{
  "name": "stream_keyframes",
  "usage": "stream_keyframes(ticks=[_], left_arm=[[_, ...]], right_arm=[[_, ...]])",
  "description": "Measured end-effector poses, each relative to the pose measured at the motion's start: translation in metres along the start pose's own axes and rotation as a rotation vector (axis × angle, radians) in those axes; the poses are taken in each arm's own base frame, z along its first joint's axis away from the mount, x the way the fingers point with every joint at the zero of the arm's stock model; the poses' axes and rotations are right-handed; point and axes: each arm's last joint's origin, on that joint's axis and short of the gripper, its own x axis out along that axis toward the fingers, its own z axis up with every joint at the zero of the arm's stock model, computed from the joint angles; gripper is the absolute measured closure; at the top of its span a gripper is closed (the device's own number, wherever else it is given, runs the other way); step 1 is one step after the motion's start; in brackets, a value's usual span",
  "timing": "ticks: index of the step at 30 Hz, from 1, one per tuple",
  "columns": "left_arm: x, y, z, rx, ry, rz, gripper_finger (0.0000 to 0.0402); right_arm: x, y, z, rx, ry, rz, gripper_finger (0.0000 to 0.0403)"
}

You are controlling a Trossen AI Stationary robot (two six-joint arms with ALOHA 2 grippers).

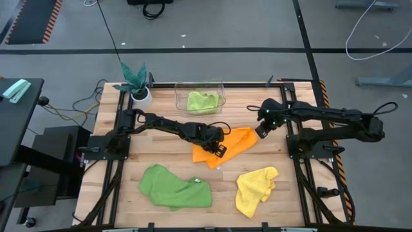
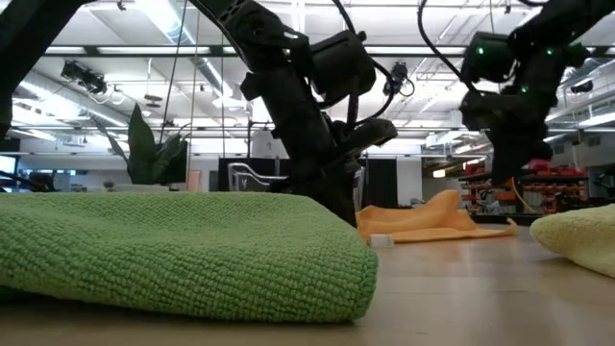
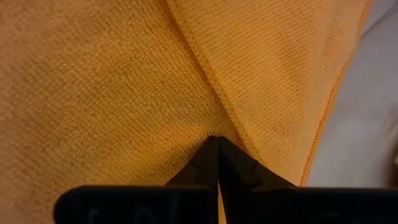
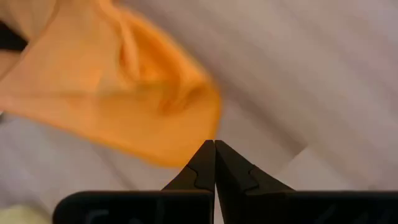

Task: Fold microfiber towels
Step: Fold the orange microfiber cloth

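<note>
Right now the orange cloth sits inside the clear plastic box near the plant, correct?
Not quite: the clear plastic box near the plant holds a light green cloth. The orange cloth lies on the table mid-way, as the high view shows.

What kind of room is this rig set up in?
Likely a robotics lab or open workshop: the wooden table stands on a grey floor with loose cables, and the low view shows strip ceiling lights and red equipment beyond it.

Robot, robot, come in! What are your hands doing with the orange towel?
Left hand shut, on the orange towel. Right hand shut, empty, at its far corner. Nothing in the way.
</note>
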Motion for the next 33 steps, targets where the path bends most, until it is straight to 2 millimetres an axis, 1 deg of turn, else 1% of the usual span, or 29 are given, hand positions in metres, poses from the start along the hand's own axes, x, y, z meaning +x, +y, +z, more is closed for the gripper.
stream_keyframes(ticks=[4, 7, 10, 13, 17, 23, 26, 29, 33], left_arm=[[-0.005, -0.007, -0.002, -0.008, -0.057, -0.009, 0.0375], [-0.007, -0.008, -0.002, -0.007, -0.089, -0.002, 0.0362], [-0.012, -0.008, -0.001, -0.031, -0.096, 0.003, 0.0356], [-0.014, -0.009, 0.000, -0.034, -0.112, -0.006, 0.0355], [-0.016, -0.012, 0.003, -0.040, -0.129, -0.028, 0.0360], [-0.018, -0.017, -0.001, -0.049, -0.131, -0.044, 0.0367], [-0.027, -0.022, -0.003, -0.041, -0.143, -0.057, 0.0365], [-0.043, -0.022, -0.006, -0.034, -0.165, -0.005, 0.0361], [-0.067, -0.017, -0.019, -0.025, -0.165, 0.142, 0.0359]], right_arm=[[0.011, 0.003, -0.012, -0.003, 0.059, 0.043, 0.0393], [0.014, 0.010, -0.017, -0.042, 0.058, 0.065, 0.0395], [0.018, 0.018, -0.018, -0.077, 0.042, 0.081, 0.0399], [0.024, 0.021, -0.015, -0.086, 0.038, 0.069, 0.0400], [0.038, 0.023, -0.011, -0.096, 0.067, 0.049, 0.0400], [0.059, 0.022, -0.011, -0.121, 0.145, 0.003, 0.0400], [0.064, 0.021, -0.011, -0.119, 0.179, -0.017, 0.0400], [0.064, 0.020, -0.012, -0.107, 0.196, -0.027, 0.0399], [0.057, 0.017, -0.021, -0.068, 0.248, -0.065, 0.0400]])
